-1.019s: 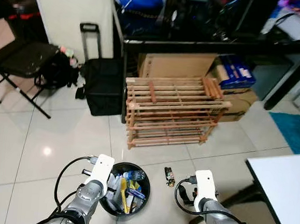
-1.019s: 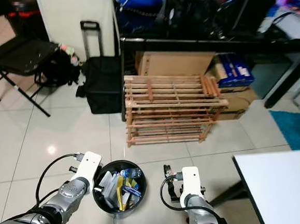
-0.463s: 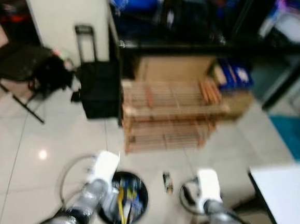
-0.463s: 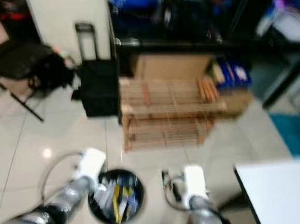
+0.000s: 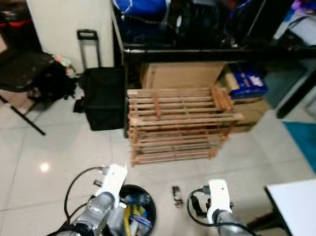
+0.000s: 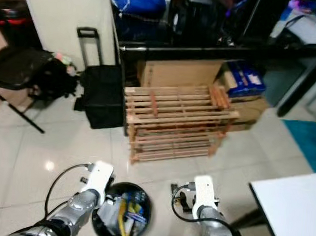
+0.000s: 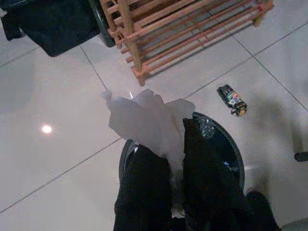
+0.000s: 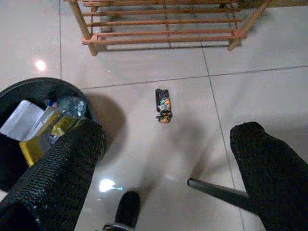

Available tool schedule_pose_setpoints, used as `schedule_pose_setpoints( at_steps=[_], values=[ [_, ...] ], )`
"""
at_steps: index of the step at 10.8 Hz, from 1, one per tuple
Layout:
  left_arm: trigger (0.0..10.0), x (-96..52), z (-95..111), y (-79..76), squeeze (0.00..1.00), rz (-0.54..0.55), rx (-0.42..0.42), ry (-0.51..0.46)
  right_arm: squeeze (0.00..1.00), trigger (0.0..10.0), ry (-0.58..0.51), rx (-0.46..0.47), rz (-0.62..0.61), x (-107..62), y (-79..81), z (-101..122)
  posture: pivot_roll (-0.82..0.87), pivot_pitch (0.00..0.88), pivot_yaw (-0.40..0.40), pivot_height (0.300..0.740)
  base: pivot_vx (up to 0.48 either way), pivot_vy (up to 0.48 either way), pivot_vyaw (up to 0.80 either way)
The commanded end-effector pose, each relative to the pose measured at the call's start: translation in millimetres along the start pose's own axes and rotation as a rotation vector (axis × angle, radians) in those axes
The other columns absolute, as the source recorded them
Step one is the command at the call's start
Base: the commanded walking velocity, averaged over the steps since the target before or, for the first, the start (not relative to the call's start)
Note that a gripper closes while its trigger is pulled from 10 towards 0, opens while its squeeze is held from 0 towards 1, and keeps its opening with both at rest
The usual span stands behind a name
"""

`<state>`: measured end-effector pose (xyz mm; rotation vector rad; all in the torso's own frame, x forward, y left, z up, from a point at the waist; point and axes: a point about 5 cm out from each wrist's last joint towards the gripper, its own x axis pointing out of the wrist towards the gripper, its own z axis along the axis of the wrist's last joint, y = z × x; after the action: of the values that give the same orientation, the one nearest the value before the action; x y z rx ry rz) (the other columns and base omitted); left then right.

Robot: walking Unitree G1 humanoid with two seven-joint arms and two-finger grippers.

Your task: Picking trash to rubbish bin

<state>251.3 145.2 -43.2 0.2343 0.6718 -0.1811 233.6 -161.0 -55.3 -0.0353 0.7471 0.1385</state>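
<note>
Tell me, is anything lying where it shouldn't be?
Yes. A small wrapper lies on the floor tiles, between the bin and the wooden rack, outside the bin where the other trash sits. The left gripper holds a white tissue above the bin's rim.

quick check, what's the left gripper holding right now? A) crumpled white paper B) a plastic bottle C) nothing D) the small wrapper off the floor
A: the left wrist view shows the left gripper shut on crumpled white paper, held above the black rubbish bin, while the small wrapper lies on the tiles beside the bin.
</note>
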Motion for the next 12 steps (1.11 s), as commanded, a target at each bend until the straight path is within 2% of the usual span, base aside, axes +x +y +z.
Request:
schedule_pose_setpoints(
  at_steps=[1, 2, 4, 6, 9, 12],
  values=[
    [10.0, -1.0, -6.4, -3.0, 0.0, -0.027, 0.025, 0.037, 0.0, 10.0, -0.008, 0.007, 0.0, 0.2, 1.1, 1.0, -0.01, 0.0, -0.063, 0.74, 0.0, 0.0, 0.0],
    [10.0, -0.6, -7.5, -10.0, 0.0, -0.06, 0.038, 0.06, 0.0, 10.0, -0.009, 0.002, 0.0, -0.2, -0.2, 0.7, -0.03, 0.0, -0.061, 0.74, 0.0, 0.0, 0.0],
    [10.0, 0.3, -5.4, -19.0, 0.0, -0.098, 0.057, 0.065, 0.0, 10.0, -0.022, 0.031, -0.045, -2.1, -12.7, 1.6, -0.05, 0.019, -0.062, 0.74, 0.0, 0.0, 0.0],
    [10.0, 0.1, -5.6, -27.6, 0.0, -0.125, 0.068, 0.069, 0.0, 10.0, 0.008, 0.012, -0.052, -6.8, -19.8, -10.2, -0.06, 0.047, -0.083, 0.74, 0.0, 0.0, 0.0],
    [10.0, -2.1, -11.3, -36.6, 0.0, -0.157, 0.074, 0.086, 0.0, 10.0, 0.022, 0.008, -0.043, -10.3, -19.7, -20.1, -0.08, 0.076, -0.098, 0.74, 0.0, 0.0, 0.0],
    [10.0, -2.1, -8.2, -48.1, 0.0, -0.206, 0.077, 0.075, 0.0, 10.0, 0.025, 0.004, -0.046, -13.1, -23.9, -24.5, -0.11, 0.1, -0.11, 0.74, 0.0, 0.0, 0.0]
  ],
)
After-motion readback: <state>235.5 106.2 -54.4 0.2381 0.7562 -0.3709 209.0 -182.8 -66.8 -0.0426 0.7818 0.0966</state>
